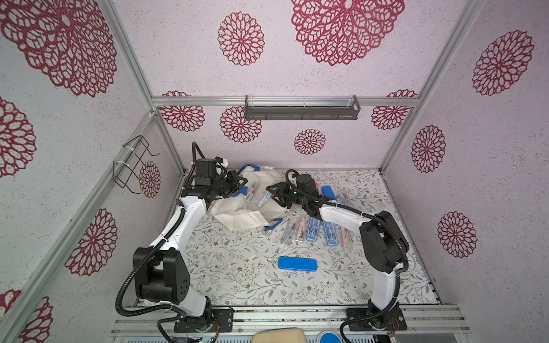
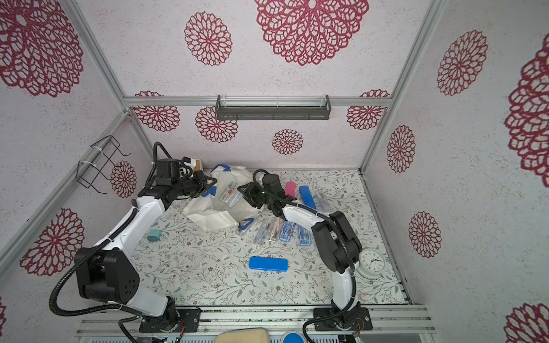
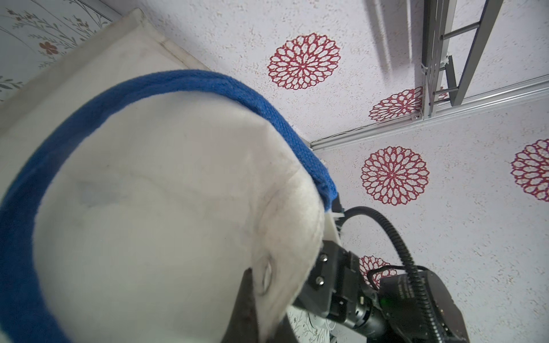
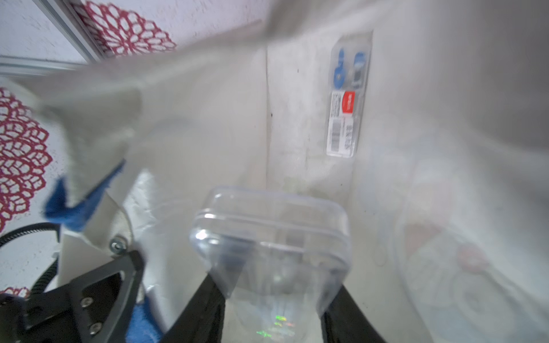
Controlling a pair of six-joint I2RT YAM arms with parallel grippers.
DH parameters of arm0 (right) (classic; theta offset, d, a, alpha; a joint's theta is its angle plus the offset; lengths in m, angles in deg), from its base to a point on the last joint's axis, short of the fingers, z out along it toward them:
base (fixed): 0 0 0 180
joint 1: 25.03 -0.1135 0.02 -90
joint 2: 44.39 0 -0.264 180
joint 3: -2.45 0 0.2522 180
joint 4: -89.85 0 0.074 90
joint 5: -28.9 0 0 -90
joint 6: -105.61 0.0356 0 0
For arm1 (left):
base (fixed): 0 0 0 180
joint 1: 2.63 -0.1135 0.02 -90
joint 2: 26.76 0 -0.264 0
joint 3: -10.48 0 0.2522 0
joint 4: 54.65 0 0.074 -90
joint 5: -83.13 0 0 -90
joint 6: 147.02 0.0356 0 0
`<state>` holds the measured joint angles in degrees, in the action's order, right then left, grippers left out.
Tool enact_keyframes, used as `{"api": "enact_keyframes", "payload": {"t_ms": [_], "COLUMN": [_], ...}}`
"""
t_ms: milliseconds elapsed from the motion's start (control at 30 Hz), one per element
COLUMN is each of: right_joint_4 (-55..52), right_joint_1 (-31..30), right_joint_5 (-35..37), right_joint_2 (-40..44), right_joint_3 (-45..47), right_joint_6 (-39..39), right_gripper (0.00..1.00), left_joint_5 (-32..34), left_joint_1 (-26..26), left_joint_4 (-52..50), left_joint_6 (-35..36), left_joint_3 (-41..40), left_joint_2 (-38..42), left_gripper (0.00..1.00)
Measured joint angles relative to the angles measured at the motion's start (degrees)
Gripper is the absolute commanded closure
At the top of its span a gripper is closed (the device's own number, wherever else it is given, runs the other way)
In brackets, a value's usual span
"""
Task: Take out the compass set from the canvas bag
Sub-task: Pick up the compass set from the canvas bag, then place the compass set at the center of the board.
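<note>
Right pincer: mine, clenched on one short end of the compass set, with a black finger on each side of it.
Compass set: a clear hard case with rounded corners. What lies inside is blurred behind the plastic. In both top views it sits over the open mouth of the canvas bag, on the bag's right side. I cannot tell whether it touches the cloth.
Left pincer: mine too, clamped shut on the bag's rim beside a blue strap tab, holding that edge up off the table.
Canvas bag: cream-white and crumpled, at the far left of the table between my two arms. My left wrist view shows its cloth draped against one finger, with a blue loop handle arching over it.
Second case: clear, with a red and white label, lying on the bag's inner cloth beyond the one I hold.
Row of cases: clear, blue and pale ones side by side on the table, just right of the bag.
Blue case: alone, nearer the front, well apart from the bag.
Clock: white, at the right edge of the table, beside my right arm.
</note>
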<state>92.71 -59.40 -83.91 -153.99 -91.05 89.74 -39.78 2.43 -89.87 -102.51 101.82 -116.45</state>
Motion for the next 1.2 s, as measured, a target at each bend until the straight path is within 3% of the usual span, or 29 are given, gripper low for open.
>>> {"api": "enact_keyframes", "payload": {"t_ms": [400, 600, 833, 1000, 1200], "right_joint_4": [-12.72, -23.87, -34.86, -35.82, -38.07], "right_joint_1": [10.32, 9.92, 0.52, -9.27, -15.72], "right_joint_5": [0.31, 0.20, 2.29, 2.32, 2.45], "right_joint_2": [16.92, 25.07, 23.43, 14.21, 3.74], "right_joint_3": [7.48, 13.46, 15.08, 13.75, 7.13], "right_joint_6": [-11.32, -21.05, -29.22, -29.42, -29.31], "right_gripper": [0.63, 0.63, 0.63, 0.65, 0.64], "left_joint_5": [-1.31, -1.29, -1.09, -0.59, 0.48], "left_joint_1": [-4.57, -5.25, -5.35, -5.53, -6.34], "left_joint_4": [-0.20, -0.13, 0.42, 0.66, 0.66], "left_joint_6": [0.46, 0.48, 0.46, 0.46, 0.50], "left_joint_3": [0.00, 0.00, 0.00, 0.00, 0.00], "left_joint_2": [0.00, -0.17, -1.55, -1.92, -1.92], "left_gripper": [1.00, 1.00, 1.00, 1.00, 1.00]}}
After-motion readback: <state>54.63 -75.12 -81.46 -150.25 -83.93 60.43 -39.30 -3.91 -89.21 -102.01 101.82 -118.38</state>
